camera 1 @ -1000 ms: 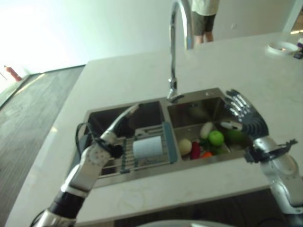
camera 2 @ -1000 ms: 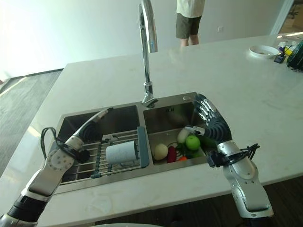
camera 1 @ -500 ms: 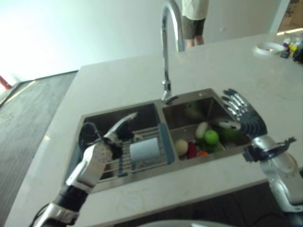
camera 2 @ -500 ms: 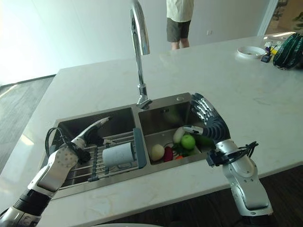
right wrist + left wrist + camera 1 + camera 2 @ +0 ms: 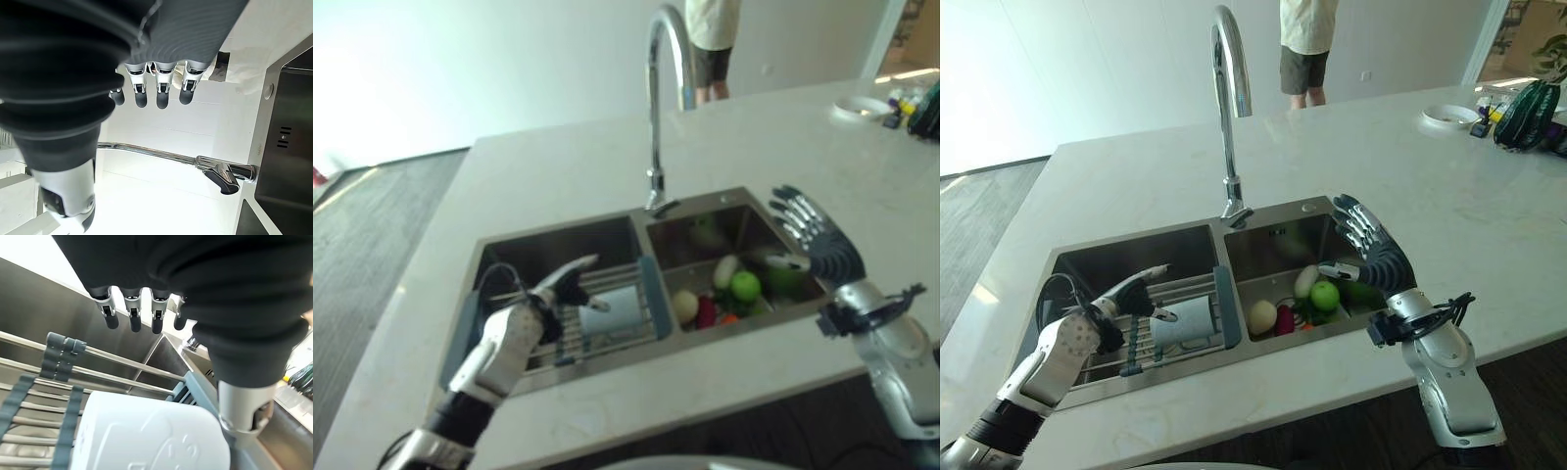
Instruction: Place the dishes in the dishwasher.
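Above the racked white cup, left hand hovers, fingers straight

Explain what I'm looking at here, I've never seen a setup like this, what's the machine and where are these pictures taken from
This is a humanoid robot standing at a kitchen counter. Two pictures come from a stereo camera on its head, looking down; the other two come from cameras on its wrists, looking along each hand.

Before it is a steel double sink with a tall faucet. In the left basin a drying rack carries a white mug lying on its side. The right basin holds produce, among it a green apple.

The left hand hovers open just beside the mug, holding nothing. The right hand is open above the right basin, also empty.

A person stands beyond the counter, and a white bowl sits at its far right.
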Motion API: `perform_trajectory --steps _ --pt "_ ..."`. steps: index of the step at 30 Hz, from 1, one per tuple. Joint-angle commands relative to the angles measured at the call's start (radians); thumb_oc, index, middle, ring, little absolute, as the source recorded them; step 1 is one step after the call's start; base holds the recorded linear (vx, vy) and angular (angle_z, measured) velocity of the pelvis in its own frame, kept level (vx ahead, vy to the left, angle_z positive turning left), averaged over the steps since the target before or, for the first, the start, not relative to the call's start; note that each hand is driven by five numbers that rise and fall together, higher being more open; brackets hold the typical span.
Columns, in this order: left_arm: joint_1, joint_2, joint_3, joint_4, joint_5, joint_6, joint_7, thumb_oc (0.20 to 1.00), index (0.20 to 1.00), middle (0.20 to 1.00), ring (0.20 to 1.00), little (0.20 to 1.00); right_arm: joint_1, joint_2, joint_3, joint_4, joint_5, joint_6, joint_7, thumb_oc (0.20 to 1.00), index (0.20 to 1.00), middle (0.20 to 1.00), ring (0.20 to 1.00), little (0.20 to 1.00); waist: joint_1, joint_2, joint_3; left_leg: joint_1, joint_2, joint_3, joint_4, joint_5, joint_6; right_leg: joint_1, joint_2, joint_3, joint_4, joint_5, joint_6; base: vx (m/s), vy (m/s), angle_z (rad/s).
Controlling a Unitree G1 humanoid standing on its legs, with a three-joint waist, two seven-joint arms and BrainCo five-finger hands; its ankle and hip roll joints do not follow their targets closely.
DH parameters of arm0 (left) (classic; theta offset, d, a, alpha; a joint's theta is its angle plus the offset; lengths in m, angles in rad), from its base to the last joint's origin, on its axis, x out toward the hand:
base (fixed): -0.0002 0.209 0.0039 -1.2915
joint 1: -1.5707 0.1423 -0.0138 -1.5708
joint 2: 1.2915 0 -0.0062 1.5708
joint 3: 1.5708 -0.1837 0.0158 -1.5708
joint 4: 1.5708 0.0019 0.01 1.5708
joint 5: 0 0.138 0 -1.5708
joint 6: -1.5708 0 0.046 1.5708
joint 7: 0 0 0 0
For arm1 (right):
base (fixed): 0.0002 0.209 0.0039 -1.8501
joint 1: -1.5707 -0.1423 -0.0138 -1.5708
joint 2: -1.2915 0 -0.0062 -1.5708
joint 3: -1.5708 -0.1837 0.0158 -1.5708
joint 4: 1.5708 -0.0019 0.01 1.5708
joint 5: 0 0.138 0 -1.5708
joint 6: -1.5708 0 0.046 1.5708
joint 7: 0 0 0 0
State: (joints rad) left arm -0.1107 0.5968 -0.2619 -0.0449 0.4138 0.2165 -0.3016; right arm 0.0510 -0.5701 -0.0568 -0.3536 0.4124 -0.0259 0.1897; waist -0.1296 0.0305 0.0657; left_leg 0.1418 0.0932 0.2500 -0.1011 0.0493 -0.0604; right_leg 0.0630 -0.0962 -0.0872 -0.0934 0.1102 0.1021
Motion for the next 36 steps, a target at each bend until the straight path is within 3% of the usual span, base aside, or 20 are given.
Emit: perform_trajectory --steps 1,36 --pt "-0.061 0.063 -0.006 0.02 0.041 -0.011 -0.012 1.0 1.0 1.0 1.0 1.0 -0.069 -0.001 -0.046 -0.006 -0.007 -0.041 0.006 1.0 1.0 1.0 1.0 1.0 0.003 -0.028 0.013 0.031 -0.031 -0.062 0.014 -0.103 0.024 0.057 0.004 0.01 0.006 -0.073 0.051 0.0 0.0 0.0" --pt "-0.081 0.059 -0.081 0.127 0.257 0.025 -0.013 1.0 1.0 1.0 1.0 1.0 -0.058 0.01 -0.05 -0.022 -0.015 -0.031 0.027 1.0 1.0 1.0 1.0 1.0 -0.022 -0.03 0.015 0.046 -0.036 -0.04 0.014 -0.123 0.032 0.062 0.014 0.036 0.006 -0.086 0.055 0.02 0.004 -0.03"
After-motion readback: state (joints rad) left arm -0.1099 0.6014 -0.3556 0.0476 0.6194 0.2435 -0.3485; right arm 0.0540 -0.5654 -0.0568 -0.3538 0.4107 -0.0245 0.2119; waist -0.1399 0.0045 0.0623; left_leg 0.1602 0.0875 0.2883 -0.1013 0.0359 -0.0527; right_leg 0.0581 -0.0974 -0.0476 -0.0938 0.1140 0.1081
